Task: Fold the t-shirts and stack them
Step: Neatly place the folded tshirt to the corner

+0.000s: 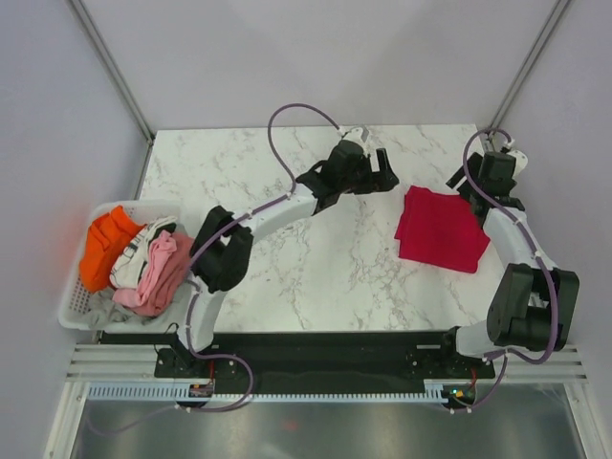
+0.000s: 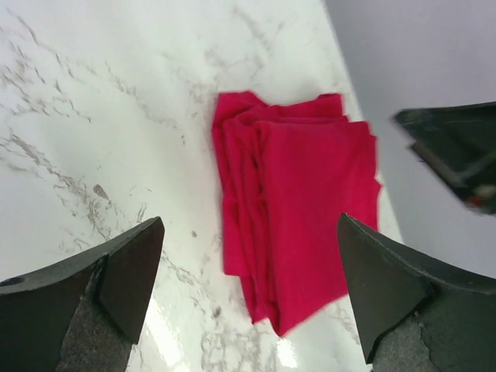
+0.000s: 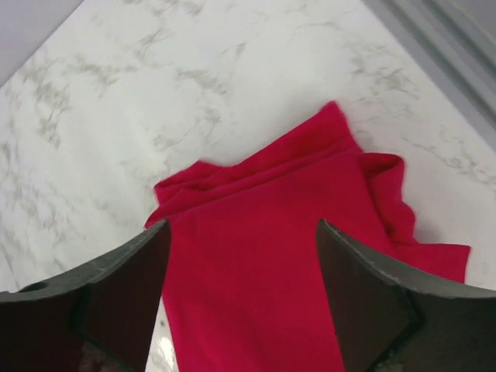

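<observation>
A white basket of orange, white and pink clothes sits off the worktop's near left edge. Farther in, on the right side, the folded t-shirts lie flat. The right hand hangs over their far right corner, spread wide and empty. The left hand, equally open, hovers just off their far left corner.
</observation>
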Robot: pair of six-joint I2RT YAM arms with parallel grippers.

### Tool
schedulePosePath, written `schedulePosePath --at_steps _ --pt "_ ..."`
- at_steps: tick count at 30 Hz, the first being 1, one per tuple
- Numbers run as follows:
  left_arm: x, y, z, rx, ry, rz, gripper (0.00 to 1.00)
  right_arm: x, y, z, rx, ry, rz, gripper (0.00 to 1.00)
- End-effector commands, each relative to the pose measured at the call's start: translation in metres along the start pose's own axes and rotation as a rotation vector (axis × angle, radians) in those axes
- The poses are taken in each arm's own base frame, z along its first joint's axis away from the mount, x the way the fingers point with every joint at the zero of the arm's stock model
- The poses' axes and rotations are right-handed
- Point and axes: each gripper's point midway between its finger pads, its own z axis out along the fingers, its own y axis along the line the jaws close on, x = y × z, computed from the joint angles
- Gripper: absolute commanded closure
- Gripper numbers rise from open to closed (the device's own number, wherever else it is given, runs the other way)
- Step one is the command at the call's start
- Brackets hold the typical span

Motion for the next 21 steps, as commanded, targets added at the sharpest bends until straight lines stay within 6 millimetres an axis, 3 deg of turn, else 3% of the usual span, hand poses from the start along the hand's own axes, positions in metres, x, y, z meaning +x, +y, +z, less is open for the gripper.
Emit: schedulePosePath --at_steps 1,3,5,6,7,8,9,10,11,16,21 --pt "-0.068 -0.029 -0.079 0.009 -0.174 0.08 0.0 0.034 0.046 -0.018 -0.195 0.108 -0.114 0.21" --pt "-0.071 -0.012 -0.103 -0.06 -0.177 0.102 0.0 0.063 0.074 -0.027 -0.28 0.185 -0.174 0.26" --pt "-0.071 -0.001 -0.133 -0.094 -0.18 0.102 0.0 0.081 0.095 -0.033 -0.324 0.23 -0.202 0.4" --pt "-0.073 0.012 -0.142 -0.115 -0.181 0.086 0.0 0.095 0.1 -0.032 -0.328 0.266 -0.218 0.42" --pt "-0.059 0.029 -0.149 -0.144 -0.15 0.073 0.0 0.108 0.114 -0.038 -0.359 0.291 -0.233 0.44" --pt "-0.065 0.026 -0.169 -0.122 -0.17 0.057 0.0 0.117 0.118 -0.039 -0.364 0.309 -0.242 0.47" --pt "-0.067 0.034 -0.179 -0.132 -0.18 0.031 0.0 0.128 0.118 -0.036 -0.353 0.334 -0.252 0.47" --pt "-0.052 0.05 -0.184 -0.159 -0.155 0.024 0.0 0.137 0.121 -0.038 -0.355 0.35 -0.264 0.49" --pt "-0.057 0.049 -0.199 -0.156 -0.184 0.026 0.0 0.143 0.12 -0.037 -0.347 0.361 -0.273 0.5" --pt "-0.034 0.082 -0.224 -0.217 -0.161 0.021 0.0 0.179 0.1 -0.016 -0.265 0.471 -0.343 0.58" --pt "-0.027 0.105 -0.251 -0.26 -0.17 0.015 0.0 0.201 0.084 -0.004 -0.219 0.521 -0.375 0.59"
